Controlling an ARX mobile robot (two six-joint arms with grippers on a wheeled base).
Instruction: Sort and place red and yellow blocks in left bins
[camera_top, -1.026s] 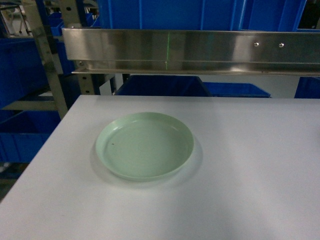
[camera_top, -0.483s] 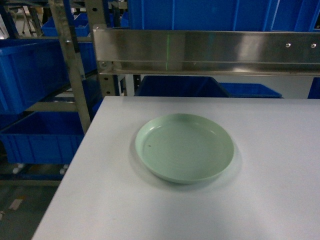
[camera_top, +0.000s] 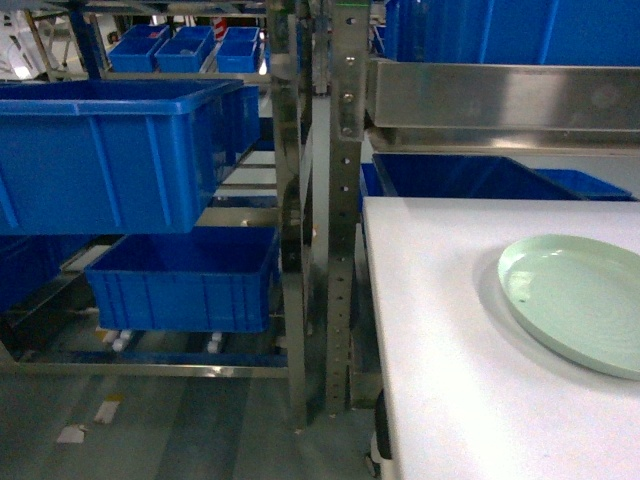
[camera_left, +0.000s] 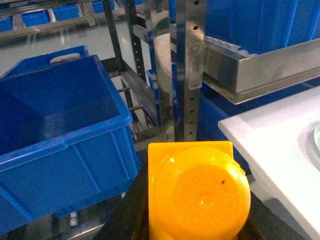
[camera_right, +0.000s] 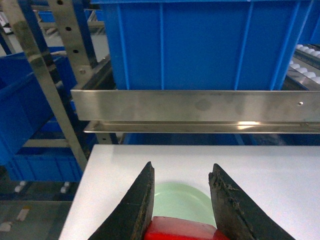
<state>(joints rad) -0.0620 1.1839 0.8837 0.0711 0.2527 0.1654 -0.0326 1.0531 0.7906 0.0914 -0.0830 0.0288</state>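
In the left wrist view, an orange-yellow block with a round stud facing the camera fills the space between two black fingers. My left gripper is shut on it, hanging off the table's left edge beside a deep blue bin. In the right wrist view, a red block sits at the base of my right gripper, which is shut on it above the table. Two more blue bins, one upper and one lower, rest on the left rack. Neither gripper shows in the head view.
A pale green plate lies on the white table, also seen as the plate under the right gripper. Steel rack posts stand between table and bins. A steel rail and a blue crate cross behind the table.
The head view has swung left: the green plate slid from the middle to the right edge, and the rack with blue bins came into view.
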